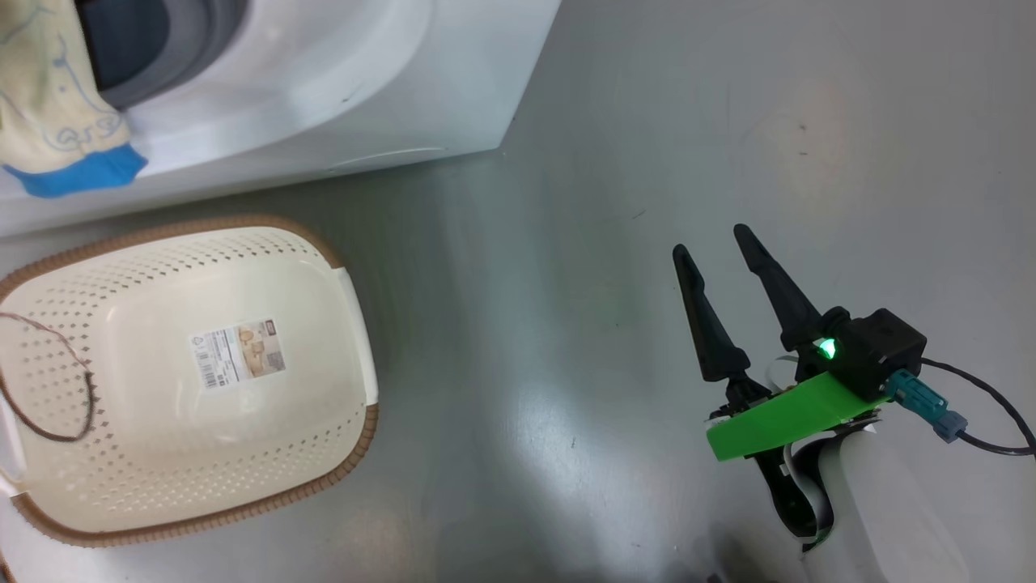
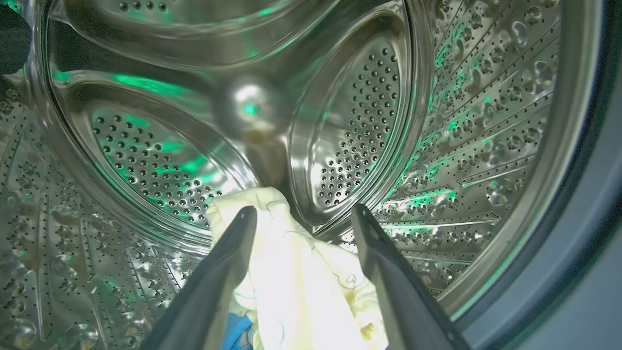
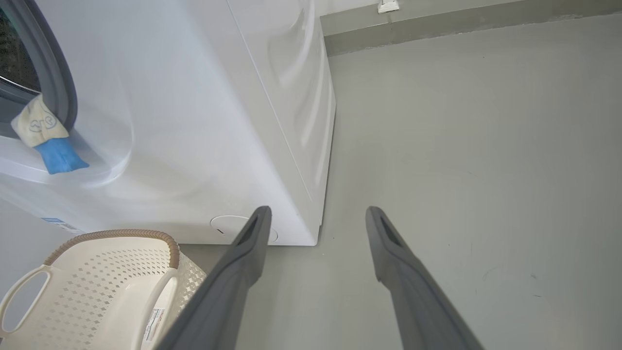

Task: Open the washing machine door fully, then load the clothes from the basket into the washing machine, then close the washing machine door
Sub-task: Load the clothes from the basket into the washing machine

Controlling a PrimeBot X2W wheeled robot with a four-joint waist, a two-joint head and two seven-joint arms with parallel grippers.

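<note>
The left gripper [image 2: 304,208] reaches into the washing machine with its two dark fingers spread wide and gripping nothing. Between them lies one of the clothes [image 2: 291,277], a cream-yellow piece with faint drawn lines and a bit of blue low down. Whether it touches the fingers cannot be told. Behind it rises the steel drum [image 2: 146,160], perforated and glinting green, with the grey seal [image 2: 573,272] curving along the right edge of the left wrist view. The right gripper [image 1: 710,240] hangs over the bare grey floor [image 1: 566,243], well apart from everything, its fingers also wide and holding nothing. To its left the basket [image 1: 162,267] stands on the floor just in front of the machine, with a paper label [image 1: 237,353] on its bottom. Beyond it is the washing machine [image 1: 364,89], white, with a round flap [image 3: 226,224] and a small blue label [image 3: 53,221] low on its front. A second garment [image 1: 57,105] hangs out over the lower seal of the opening, its blue cuff [image 1: 77,174] lying on the white front. Farther back, the floor meets a pale wall [image 3: 437,9].
</note>
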